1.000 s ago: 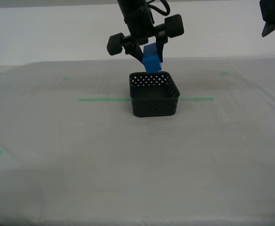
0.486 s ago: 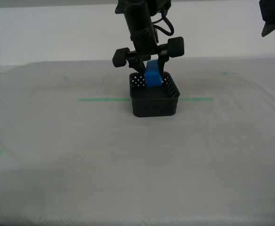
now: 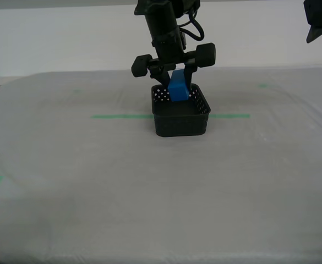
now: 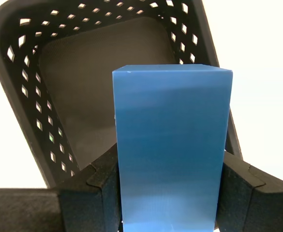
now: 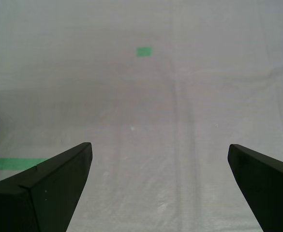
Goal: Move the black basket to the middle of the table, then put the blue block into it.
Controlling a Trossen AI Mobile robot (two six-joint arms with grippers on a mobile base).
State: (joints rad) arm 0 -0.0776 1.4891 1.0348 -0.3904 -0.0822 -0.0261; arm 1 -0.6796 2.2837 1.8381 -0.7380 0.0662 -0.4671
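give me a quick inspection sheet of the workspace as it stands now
surface: table in whitish sheeting, a long green tape line and small green marks
job's things: black basket stands on the tape line; blue block held upright over its opening, lower end below the rim, not released
clutter: nothing seen
grippers: my second gripper shut on the blue block; my first gripper open, over bare sheeting, holding nothing
cables: black cable loops on the arm above the basket
surroundings: plain pale wall behind the table
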